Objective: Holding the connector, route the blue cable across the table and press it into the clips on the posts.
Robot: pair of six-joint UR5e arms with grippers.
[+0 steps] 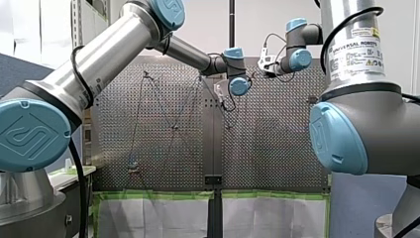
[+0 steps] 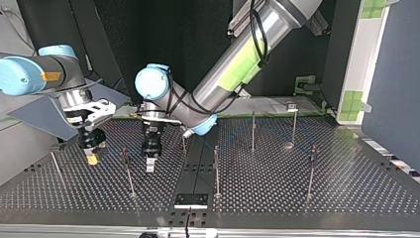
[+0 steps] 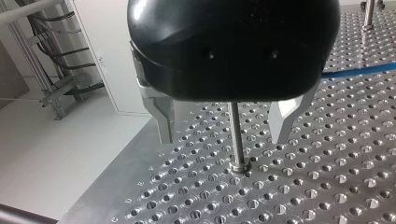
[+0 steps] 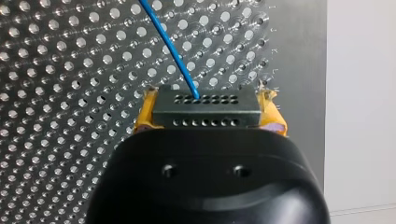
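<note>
Right gripper is clamping the connector btw. its yellow pads, jaws narrow on the block's two short ends. Blue cable is leaving the connector's front face and running ahead of the claw over the table, slanting a bit to one side.

Left gripper is hanging wide open w/ nothing held. Its metal fingers are straddling a post that is standing upright in the perforated plate. In the left wrist view the cable is showing outside the fingers, beyond one of them and apart from the post, its long axis heading away sideways from the claw rather than through the gap.

Judging from that, the cable isn't at this post yet. The run is needing a sideways swing toward the post, and that is depending on the right arm, since it's holding the end. Left arm is sitting nearer the post and looks placed to press the cable in. Clips are too small to make out, so I can't tell cable height vs. post top.
</note>
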